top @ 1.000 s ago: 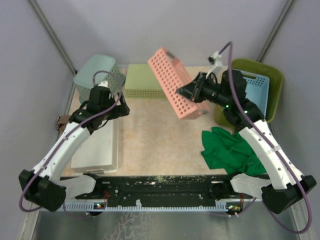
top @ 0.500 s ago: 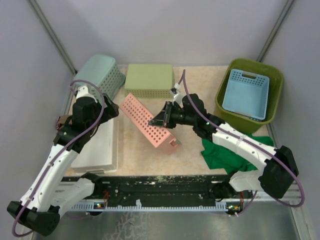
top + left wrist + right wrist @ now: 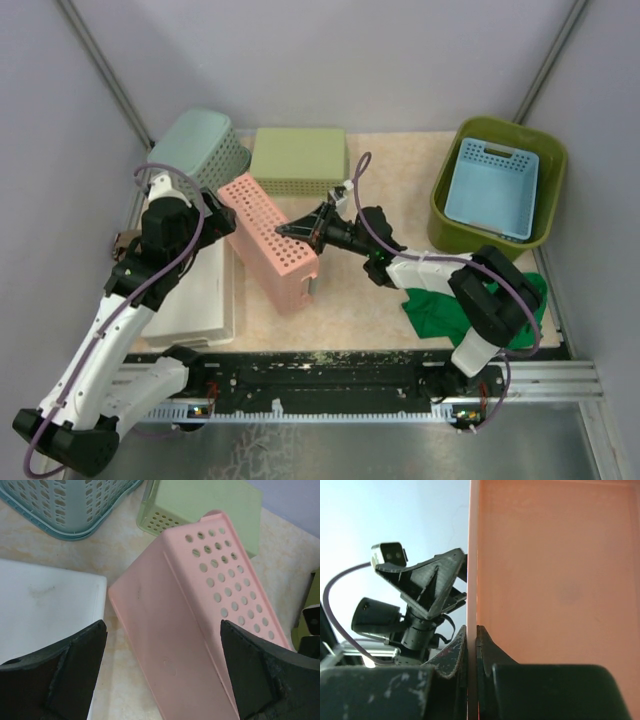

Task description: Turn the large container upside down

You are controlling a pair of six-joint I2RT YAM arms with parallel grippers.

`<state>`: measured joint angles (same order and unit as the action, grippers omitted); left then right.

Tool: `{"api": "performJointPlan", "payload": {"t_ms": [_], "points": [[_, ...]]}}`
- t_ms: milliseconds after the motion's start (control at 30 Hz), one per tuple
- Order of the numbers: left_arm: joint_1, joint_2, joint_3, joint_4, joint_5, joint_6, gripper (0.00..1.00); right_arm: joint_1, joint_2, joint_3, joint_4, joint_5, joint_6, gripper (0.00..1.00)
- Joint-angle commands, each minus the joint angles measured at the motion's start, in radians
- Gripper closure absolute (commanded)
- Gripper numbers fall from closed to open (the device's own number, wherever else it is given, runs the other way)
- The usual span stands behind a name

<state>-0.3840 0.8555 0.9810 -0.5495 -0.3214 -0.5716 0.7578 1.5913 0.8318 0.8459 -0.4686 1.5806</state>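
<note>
Pink basket (image 3: 266, 238) is clenched by its wall in the right hand (image 3: 471, 639), left hand (image 3: 162, 652) released over it; flipping the large container (image 3: 443, 207) would spill the blue basket (image 3: 490, 190) nested inside

White links (image 3: 112, 318), black joints (image 3: 165, 226), purple cables (image 3: 357, 172), black left gripper (image 3: 163, 626).

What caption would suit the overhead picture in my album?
Right gripper clamps a pink basket by its wall, open left gripper near it; the upright olive tub holds a blue basket.
</note>
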Motion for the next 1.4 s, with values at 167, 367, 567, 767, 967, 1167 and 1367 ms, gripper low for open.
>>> {"api": "performJointPlan", "payload": {"t_ms": [167, 367, 567, 767, 967, 1167, 1367], "points": [[0.002, -0.032, -0.026, 0.038, -0.02, 0.007, 0.01, -0.031, 0.052, -0.163, 0.377, 0.11, 0.236, 1.0], [0.003, -0.012, -0.025, 0.042, -0.007, 0.021, 0.01, -0.058, 0.095, -0.309, 0.494, 0.176, 0.284, 1.0], [0.003, 0.001, -0.033, 0.051, 0.018, 0.023, 0.01, -0.064, 0.006, -0.426, 0.385, 0.262, 0.209, 0.87], [0.002, 0.022, -0.035, 0.064, 0.052, 0.035, 0.01, -0.066, -0.188, -0.434, 0.012, 0.326, 0.052, 0.5], [0.002, 0.035, -0.049, 0.139, 0.172, 0.055, 0.0, -0.06, -0.433, -0.279, -0.711, 0.465, -0.272, 0.29], [0.001, 0.089, -0.048, 0.145, 0.218, 0.057, 0.0, -0.06, -0.579, -0.24, -1.034, 0.595, -0.482, 0.17], [0.001, 0.12, -0.041, 0.148, 0.26, 0.069, 0.0, -0.057, -0.667, -0.187, -1.284, 0.712, -0.674, 0.16]]}}
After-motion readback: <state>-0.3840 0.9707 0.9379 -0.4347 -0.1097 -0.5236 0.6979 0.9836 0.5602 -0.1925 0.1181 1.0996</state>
